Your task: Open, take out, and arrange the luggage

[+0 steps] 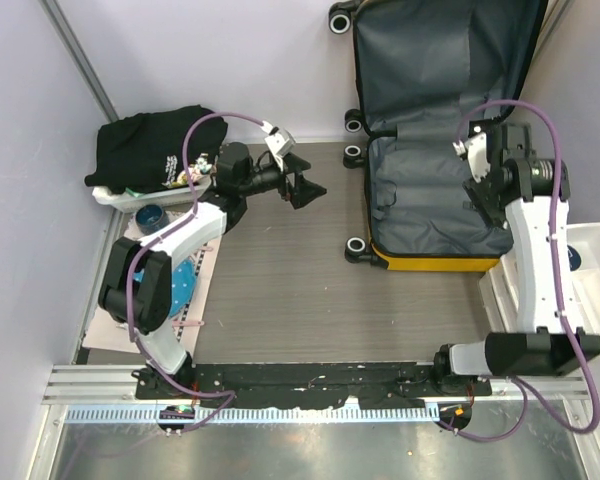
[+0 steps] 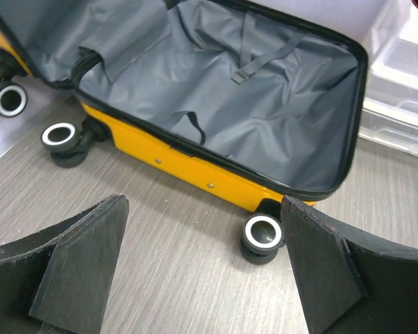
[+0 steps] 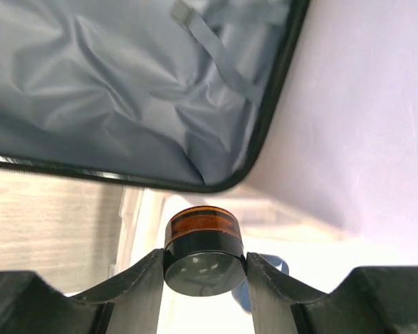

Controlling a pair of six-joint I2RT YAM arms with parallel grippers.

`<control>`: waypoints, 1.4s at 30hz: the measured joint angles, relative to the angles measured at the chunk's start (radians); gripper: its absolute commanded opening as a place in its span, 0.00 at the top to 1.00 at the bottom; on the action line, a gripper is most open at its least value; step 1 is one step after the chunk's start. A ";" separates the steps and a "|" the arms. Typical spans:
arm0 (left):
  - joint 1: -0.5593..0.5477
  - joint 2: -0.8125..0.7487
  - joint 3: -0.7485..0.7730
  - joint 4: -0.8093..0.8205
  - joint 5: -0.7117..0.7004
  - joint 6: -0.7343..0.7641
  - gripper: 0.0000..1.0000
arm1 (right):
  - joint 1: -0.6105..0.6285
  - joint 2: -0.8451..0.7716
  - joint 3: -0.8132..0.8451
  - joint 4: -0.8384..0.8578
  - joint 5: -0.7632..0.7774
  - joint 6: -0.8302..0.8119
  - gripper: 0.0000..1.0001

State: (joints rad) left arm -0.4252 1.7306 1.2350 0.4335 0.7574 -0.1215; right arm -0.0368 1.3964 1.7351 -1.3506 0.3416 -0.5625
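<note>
Found white plastic bins nearest, at the right edge of the tabletop. Saw the left hand farther in, left of centre, spread wide and empty, hovering over bare wood grain and facing the luggage. Noted a black garment behind that arm, heaped on a white basket by the left wall. Located the luggage at the far right of the tabletop, lying open with the yellow shell down on its black wheels, grey lining up, and the lid leaning upright against the back wall. Caught the right hand over the right side of the lower half, closed partway on a small round jar, dark-bodied with an amber band, pinched between both fingers just past the luggage's zip-band corner.
</note>
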 measured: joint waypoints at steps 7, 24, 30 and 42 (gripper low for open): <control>-0.056 -0.076 -0.010 -0.059 0.005 0.052 0.05 | -0.008 -0.150 -0.209 -0.025 0.106 0.076 0.82; -0.138 -0.090 0.039 -0.275 0.002 0.168 0.05 | -0.181 -0.119 -0.172 -0.022 -0.063 0.199 0.84; -0.154 -0.090 0.039 -0.299 -0.008 0.183 0.05 | -0.301 -0.136 -0.148 -0.012 -0.080 0.172 0.84; -0.195 -0.088 0.091 -0.320 -0.024 0.186 0.05 | -0.479 -0.155 -0.201 -0.005 -0.164 0.081 0.85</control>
State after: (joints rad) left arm -0.6201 1.6424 1.3258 0.1135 0.7334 0.0643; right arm -0.5156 1.2415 1.5345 -1.3556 0.1772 -0.4816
